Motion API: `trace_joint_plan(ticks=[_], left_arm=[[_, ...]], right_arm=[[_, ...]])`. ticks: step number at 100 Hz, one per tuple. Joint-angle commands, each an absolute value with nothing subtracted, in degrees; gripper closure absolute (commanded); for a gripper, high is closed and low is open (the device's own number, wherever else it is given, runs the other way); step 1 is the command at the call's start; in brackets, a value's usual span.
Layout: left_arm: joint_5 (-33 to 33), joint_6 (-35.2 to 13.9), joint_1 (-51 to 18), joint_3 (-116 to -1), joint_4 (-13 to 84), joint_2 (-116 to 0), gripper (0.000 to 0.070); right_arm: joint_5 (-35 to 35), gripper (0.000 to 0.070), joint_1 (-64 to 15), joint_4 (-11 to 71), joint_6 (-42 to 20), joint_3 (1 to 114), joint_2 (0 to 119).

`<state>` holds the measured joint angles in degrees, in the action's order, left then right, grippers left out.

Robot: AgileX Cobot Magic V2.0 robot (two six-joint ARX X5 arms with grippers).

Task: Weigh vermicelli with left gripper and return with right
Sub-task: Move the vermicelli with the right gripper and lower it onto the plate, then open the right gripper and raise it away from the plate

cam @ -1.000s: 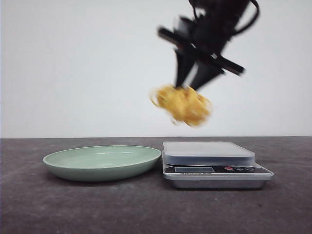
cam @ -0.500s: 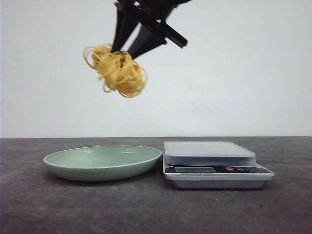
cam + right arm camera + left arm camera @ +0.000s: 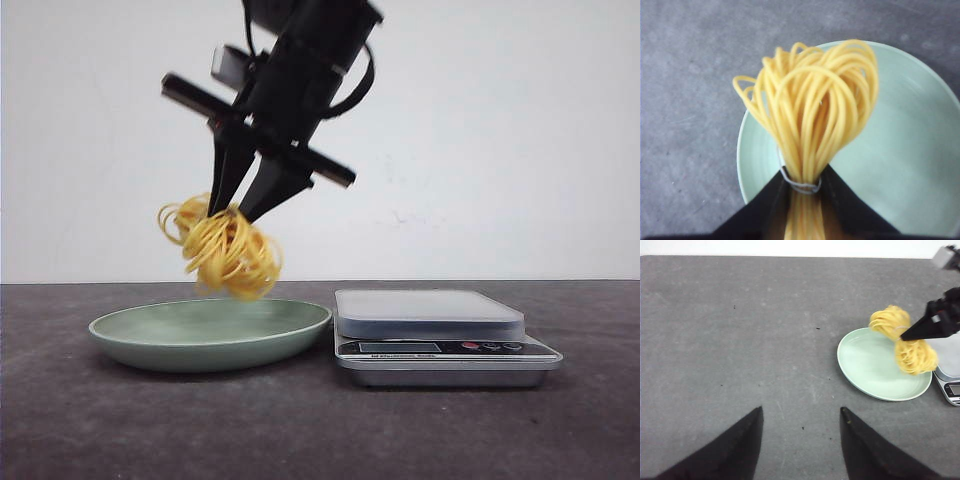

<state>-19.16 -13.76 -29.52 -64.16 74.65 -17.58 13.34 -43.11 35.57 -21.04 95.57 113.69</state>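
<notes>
The vermicelli (image 3: 225,250) is a yellow looped bundle hanging just above the pale green plate (image 3: 130,335). My right gripper (image 3: 232,210) is shut on it from above, its black fingers pinching the bundle at its tied waist (image 3: 801,182). In the right wrist view the strands (image 3: 815,105) fan out over the plate (image 3: 910,150). From the left wrist view I see the vermicelli (image 3: 905,342) over the plate's far side (image 3: 860,360). My left gripper (image 3: 801,412) is open above bare table, well away from the plate, with nothing between its fingers.
A silver digital kitchen scale (image 3: 430,318) stands right of the plate, almost touching its rim, its platform bare. Its corner shows in the left wrist view (image 3: 951,382). The dark grey tabletop (image 3: 200,430) stretches in front and to the left of the plate.
My right gripper carried the vermicelli from above the scale leftwards, then down, so it now hangs just over the plate.
</notes>
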Motion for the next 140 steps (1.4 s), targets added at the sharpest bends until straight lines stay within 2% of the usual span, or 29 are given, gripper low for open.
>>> trace_joint_plan(ticks=[1, 28, 42, 57, 72, 76, 86, 92, 119, 140], left_arm=[[-19.07, -14.31, -29.87, -64.75, 74.50, -17.52, 0.0427], [-19.09, -14.61, -29.87, -64.75, 75.42, -17.52, 0.0427], [-19.09, -14.61, -29.87, -64.75, 75.44, -17.52, 0.0427], [-19.16, -14.63, -29.87, -64.75, 75.42, -17.52, 0.0427], [-19.18, -14.61, -29.87, -64.75, 75.42, -17.52, 0.0427], [-19.27, -14.61, -29.87, -64.75, 75.44, -17.52, 0.0427], [-19.27, -14.61, -29.87, -64.75, 75.44, -17.52, 0.0427], [-19.27, -14.61, -29.87, -64.75, 75.44, -17.52, 0.0427], [-19.27, -14.59, -29.87, -64.75, 75.85, -17.52, 0.0427], [-19.27, -14.59, -29.87, -64.75, 75.26, -17.52, 0.0427]], right_arm=[[13.50, 0.0700, -43.68, 35.07, -21.71, 98.26, 116.07], [12.86, 0.0700, -43.62, 36.62, -21.61, 98.80, 120.38], [8.62, 0.0700, -43.40, 38.30, -21.28, 98.80, 120.44], [9.43, 0.0700, -42.24, 38.24, -24.69, 98.80, 120.44], [10.85, 0.0700, -41.95, 37.52, -24.71, 98.80, 120.44], [10.94, 0.0666, -41.98, 37.04, -24.88, 98.80, 120.44], [11.20, 0.0428, -42.11, 35.73, -25.04, 98.80, 120.44], [12.01, 0.0358, -42.13, 34.65, -25.12, 98.80, 120.44], [14.55, 0.0350, -42.13, 31.83, -27.07, 99.13, 120.22], [12.78, 0.0351, -41.36, 32.29, -24.60, 99.13, 115.50]])
